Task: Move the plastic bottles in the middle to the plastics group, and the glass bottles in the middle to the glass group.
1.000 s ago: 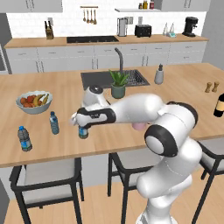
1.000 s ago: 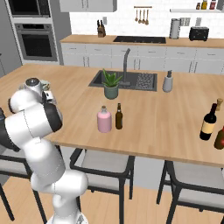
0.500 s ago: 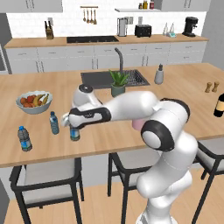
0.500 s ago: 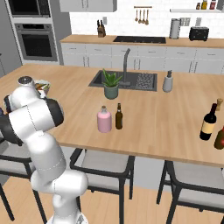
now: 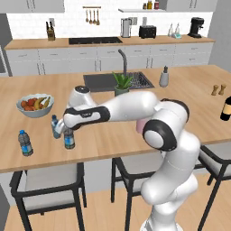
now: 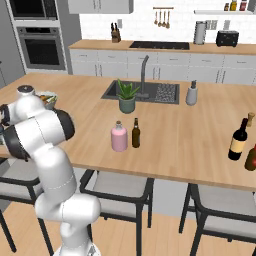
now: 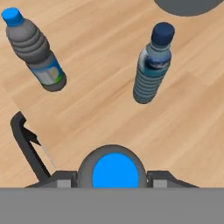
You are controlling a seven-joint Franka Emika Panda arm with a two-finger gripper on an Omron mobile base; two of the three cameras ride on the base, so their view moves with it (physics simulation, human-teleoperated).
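Observation:
My gripper (image 5: 68, 130) is shut on a small clear water bottle (image 5: 69, 139) with a blue label, held upright just at the counter top. In the hand view its blue cap (image 7: 111, 169) sits between my fingers (image 7: 65, 179). Two water bottles of the plastics group stand close by, one (image 5: 55, 127) right beside it and another (image 5: 25, 143) further left; the hand view shows them as the right-hand bottle (image 7: 153, 63) and the left-hand bottle (image 7: 37, 52). The pink bottle (image 6: 119, 137) and the amber bottle (image 6: 135, 133) stand mid-counter. The dark wine bottle (image 6: 238, 141) is at the right.
A fruit bowl (image 5: 35, 104) sits behind the water bottles. A potted plant (image 5: 122, 84), the sink (image 5: 113, 81) and a grey soap dispenser (image 5: 164, 77) lie behind my arm. Two pepper mills (image 5: 217, 90) stand far right. Stools are tucked under the counter's front edge.
My gripper has carried the water bottle leftward along the counter, from mid-left to right beside the two other water bottles.

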